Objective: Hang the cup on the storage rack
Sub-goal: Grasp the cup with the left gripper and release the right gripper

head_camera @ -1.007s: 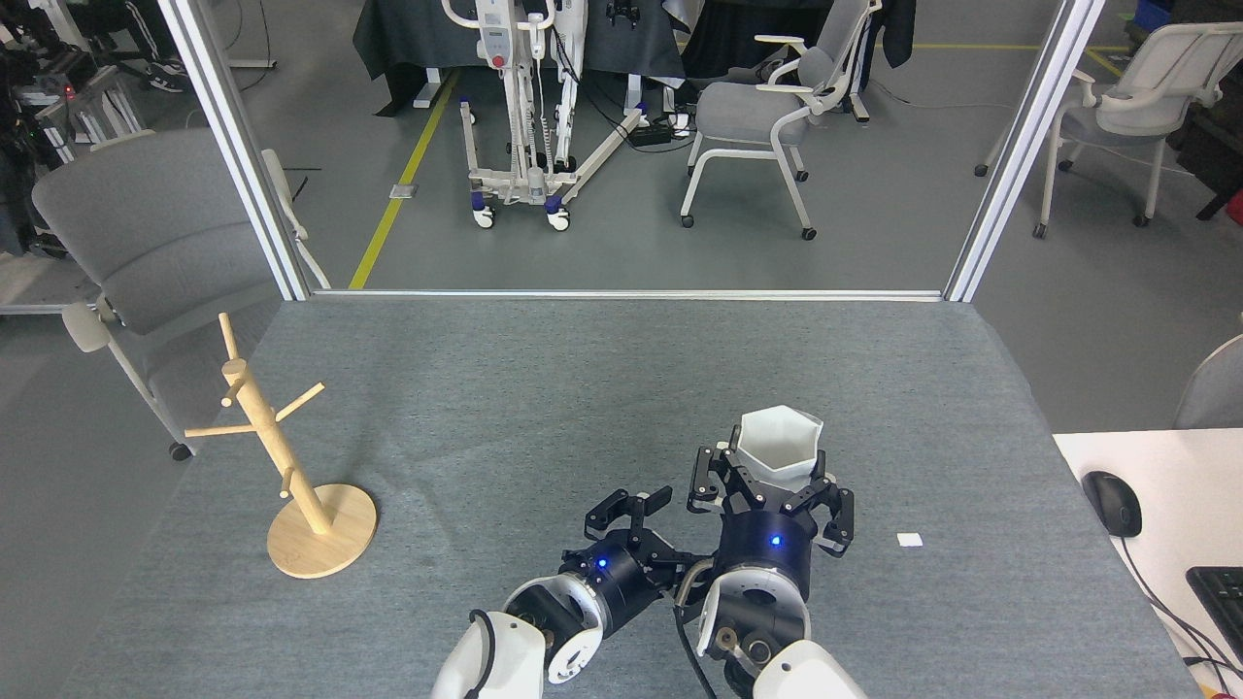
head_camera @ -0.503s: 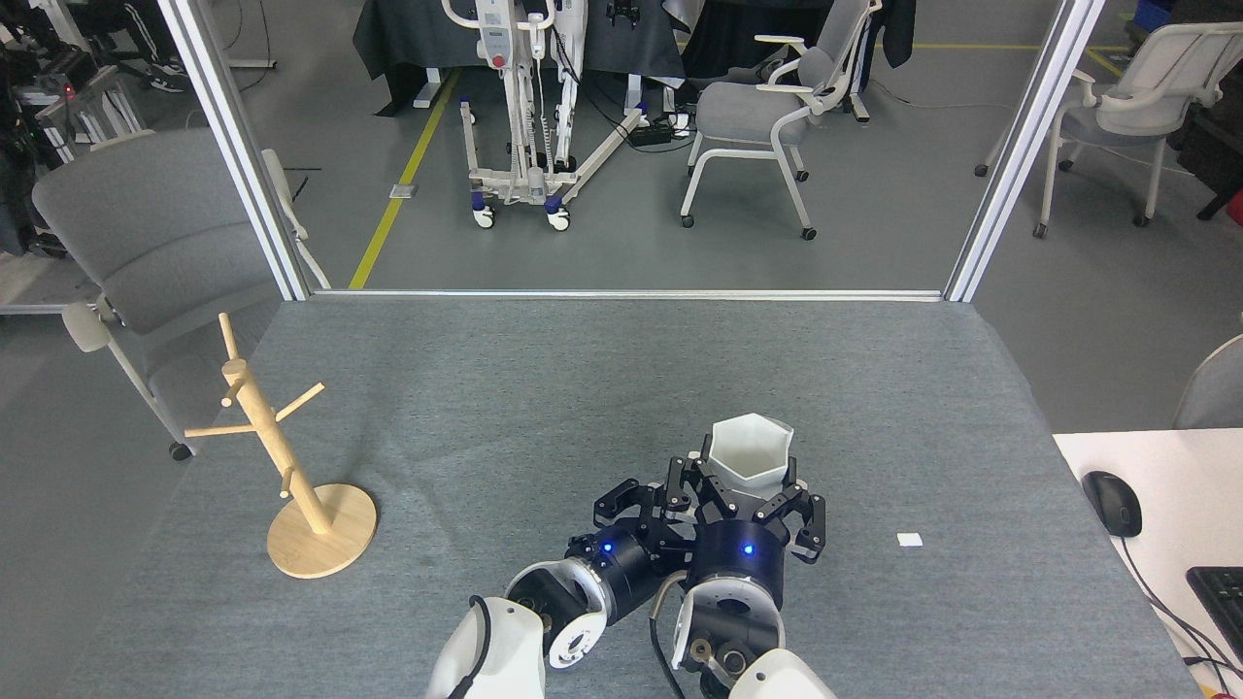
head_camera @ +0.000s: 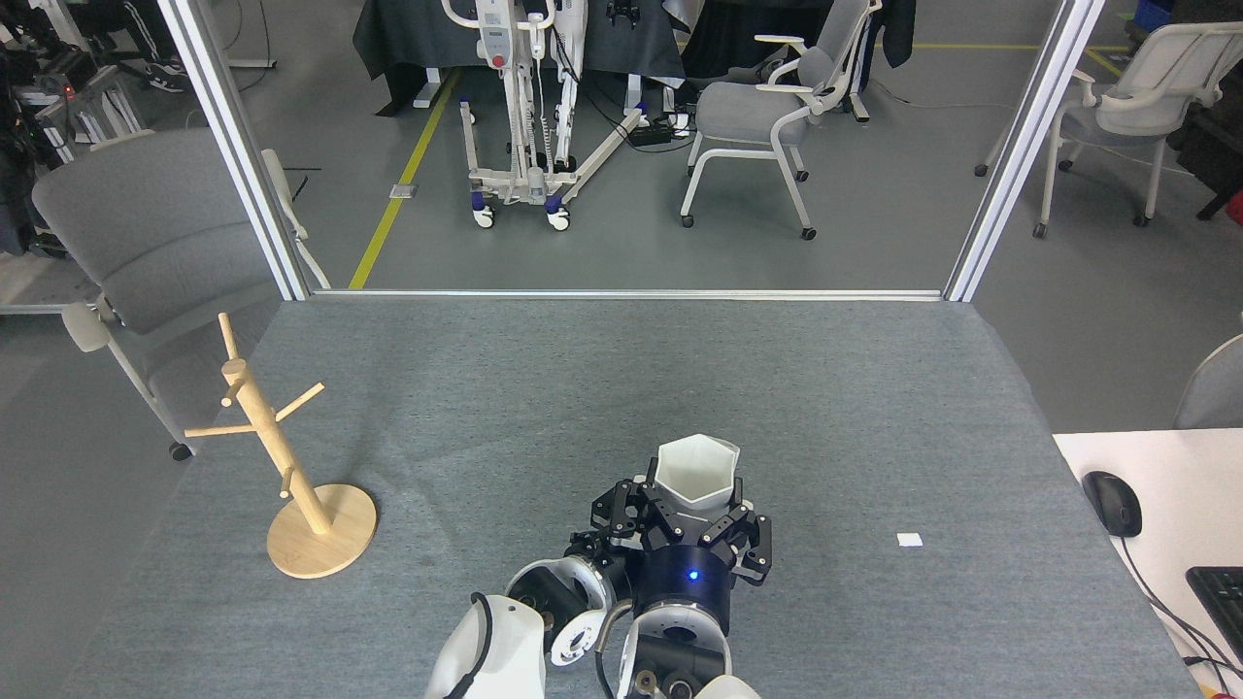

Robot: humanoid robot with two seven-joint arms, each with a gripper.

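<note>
Right arm shifted left and back toward the near edge vs 1 s ago; cup (head_camera: 696,470) moved with the right hand (head_camera: 691,524), now closer to table (head_camera: 544,388) centre. Right hand fingers clamped around the cup's lower body, cup upright, open mouth up, appears lifted. Handle not visible from here. Left hand (head_camera: 621,513) is tucked just beside the right, mostly hidden behind it; cannot tell if its fingers are apart or together. Storage rack (head_camera: 277,451) stands at the table's left edge, well apart from the cup, all pegs bare. Progress estimate: grasp done, transport partly done. Left to do: carry across to the rack, orient the handle, hook it on 1 peg, release.
</note>
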